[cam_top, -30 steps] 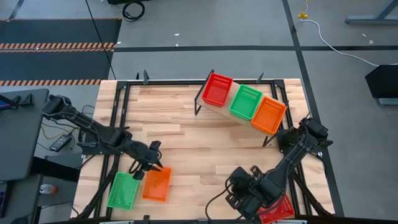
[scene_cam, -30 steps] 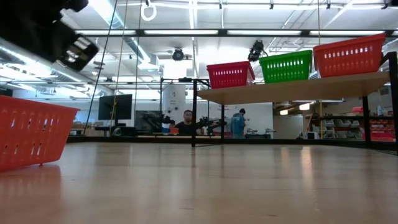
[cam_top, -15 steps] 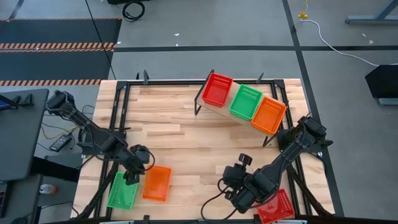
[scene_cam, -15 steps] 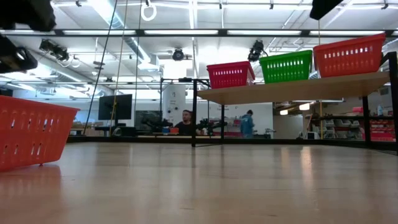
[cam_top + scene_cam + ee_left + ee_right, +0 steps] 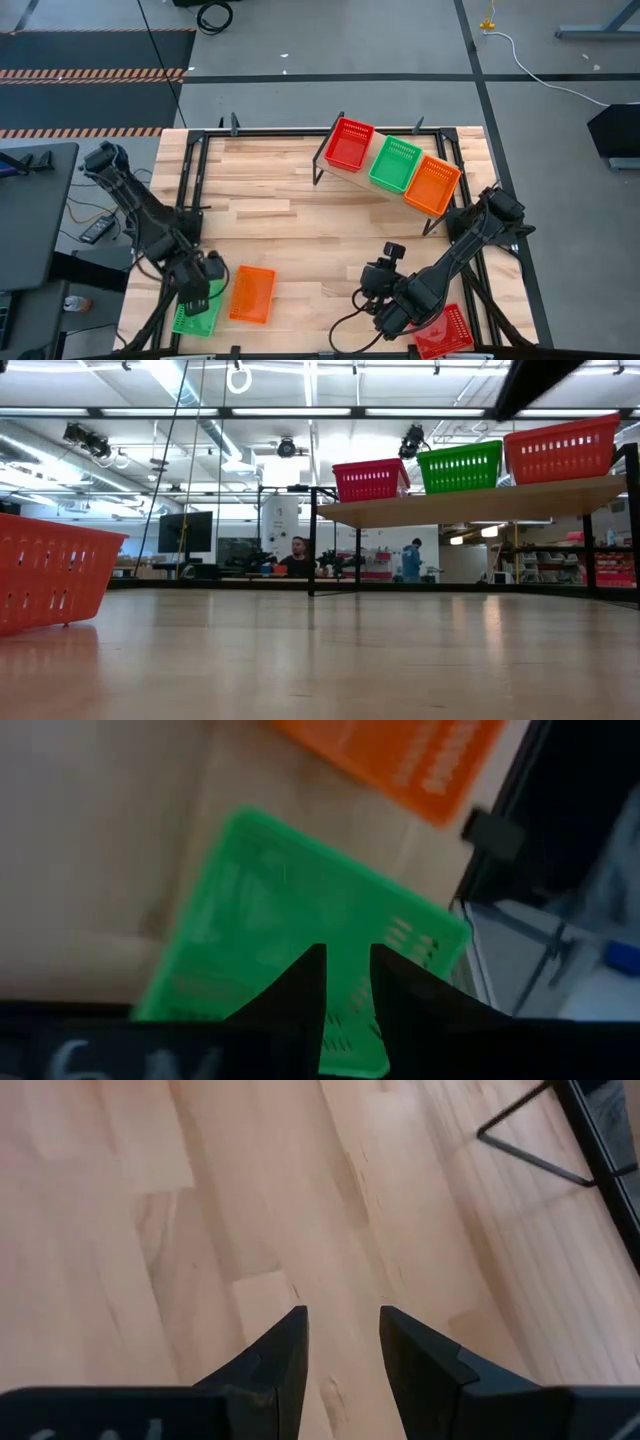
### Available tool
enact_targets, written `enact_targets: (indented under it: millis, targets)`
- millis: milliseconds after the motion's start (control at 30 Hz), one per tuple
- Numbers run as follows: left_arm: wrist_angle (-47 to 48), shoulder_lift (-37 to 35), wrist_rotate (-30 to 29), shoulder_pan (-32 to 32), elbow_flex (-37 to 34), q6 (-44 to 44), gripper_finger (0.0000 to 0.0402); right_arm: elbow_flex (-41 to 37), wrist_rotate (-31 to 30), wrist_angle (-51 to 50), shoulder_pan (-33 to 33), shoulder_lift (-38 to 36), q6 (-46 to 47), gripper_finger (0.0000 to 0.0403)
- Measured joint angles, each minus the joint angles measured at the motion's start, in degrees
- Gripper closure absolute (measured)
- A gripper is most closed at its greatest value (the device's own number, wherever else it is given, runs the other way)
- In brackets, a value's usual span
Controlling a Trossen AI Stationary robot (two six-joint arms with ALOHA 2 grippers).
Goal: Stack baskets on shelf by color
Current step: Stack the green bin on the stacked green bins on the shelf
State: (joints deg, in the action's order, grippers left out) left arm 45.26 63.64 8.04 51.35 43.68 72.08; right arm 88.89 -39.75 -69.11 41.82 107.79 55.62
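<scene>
The shelf [image 5: 385, 190] stands at the table's far right and carries a red basket [image 5: 348, 144], a green basket [image 5: 394, 163] and an orange basket [image 5: 432, 184] side by side; they also show in the low view, on the shelf [image 5: 470, 503]. A second green basket [image 5: 190, 318] and a second orange basket [image 5: 251, 295] rest on the table at the near left. A second red basket [image 5: 448, 330] lies at the near right. My left gripper [image 5: 203, 290] hovers over the near green basket [image 5: 270, 910], fingers narrowly open [image 5: 347, 975]. My right gripper [image 5: 382, 272] is open and empty over bare table [image 5: 342, 1340].
The shelf's thin black legs [image 5: 530, 1150] stand on the table to the far right of my right gripper. The near orange basket [image 5: 50, 570] fills the low view's left. Bare wooden tabletop [image 5: 300, 220] lies between the two arms. People stand in the room beyond the table.
My left gripper has gone from above the near orange basket's far end toward the table's near left, over the near green basket. My right gripper has gone from beside the near red basket toward the table's middle. No basket has moved.
</scene>
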Motion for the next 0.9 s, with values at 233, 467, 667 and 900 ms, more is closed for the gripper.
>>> enact_targets:
  millis: [233,467,667,900]
  targets:
    - [-15.2,9.5,2.7,7.2,0.0,6.8,0.0315,-3.4,1.3,0.0,0.0,0.0,1.9,0.027]
    - [-26.6,16.5,3.4,10.5,0.0,14.3,0.0315,-3.5,2.7,0.3,0.0,0.0,1.9,0.027]
    - [-26.1,18.1,3.9,12.1,0.0,10.9,0.0315,-3.5,2.7,2.3,0.0,0.0,1.9,0.027]
    - [-27.0,18.6,5.0,13.8,0.0,9.8,0.0303,-3.5,2.9,3.1,0.5,0.0,1.9,0.027]
